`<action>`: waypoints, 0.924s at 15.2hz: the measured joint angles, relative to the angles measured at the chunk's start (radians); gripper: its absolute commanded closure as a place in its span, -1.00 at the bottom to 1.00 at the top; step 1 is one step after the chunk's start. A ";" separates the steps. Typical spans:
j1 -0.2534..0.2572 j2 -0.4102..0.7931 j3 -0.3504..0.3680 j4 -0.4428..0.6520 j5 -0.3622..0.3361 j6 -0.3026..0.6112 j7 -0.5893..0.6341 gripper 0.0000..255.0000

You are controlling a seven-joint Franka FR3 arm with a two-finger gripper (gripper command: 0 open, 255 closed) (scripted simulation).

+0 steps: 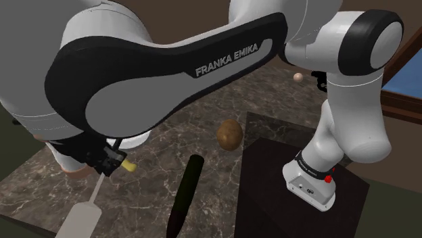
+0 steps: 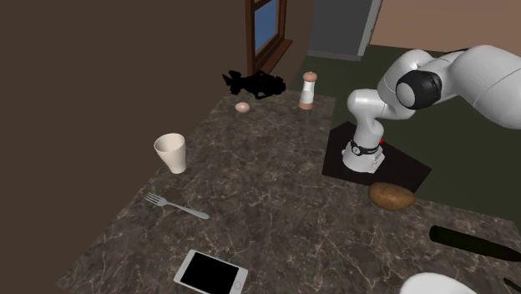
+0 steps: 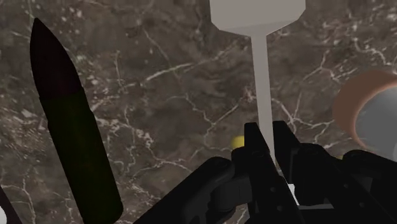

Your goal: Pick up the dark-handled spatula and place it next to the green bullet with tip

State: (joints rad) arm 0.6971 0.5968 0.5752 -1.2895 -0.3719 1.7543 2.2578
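Black two-finger gripper (image 3: 267, 135) clenched on the thin shaft of the pale-grey spatula (image 3: 257, 16), whose flat blade points away from the hand over the dark veined marble counter (image 1: 159, 152), beside but apart from the long, pointed, near-black green bullet (image 3: 71, 133).

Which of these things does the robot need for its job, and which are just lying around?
For the job: spatula, clasped in the gripper; dark bullet-shaped thing.

Just lying about: potato, egg, cup, fork, phone, shaker.
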 measured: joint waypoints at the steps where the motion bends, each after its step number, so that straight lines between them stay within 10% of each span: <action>1: -0.003 -0.003 0.000 -0.015 0.000 0.011 0.002 1.00; 14: -0.014 0.034 -0.015 -0.131 -0.028 0.161 0.031 1.00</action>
State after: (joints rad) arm 0.6830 0.6304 0.5598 -1.4206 -0.4000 1.9154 2.2884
